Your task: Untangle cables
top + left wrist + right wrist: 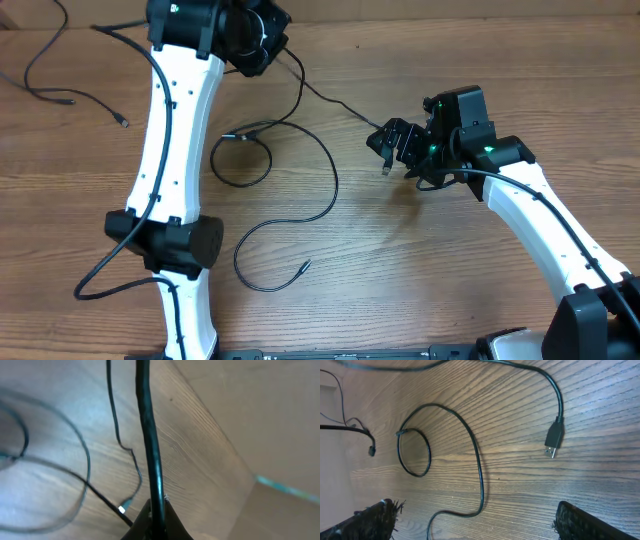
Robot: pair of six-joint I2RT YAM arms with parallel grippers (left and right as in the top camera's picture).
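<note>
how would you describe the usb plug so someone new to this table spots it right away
Find the right gripper, open over the right half of the wooden table. Just beside it is the USB plug, ending a black cable. It is the only cable end with a broad flat black body and silver metal tip; the others are slim.

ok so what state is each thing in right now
left hand, shut on held cable
right hand, open, empty
held cable, pinched at the left hand
usb plug, dangling from the held cable
looped cable, one small coil, loose on the table
</note>
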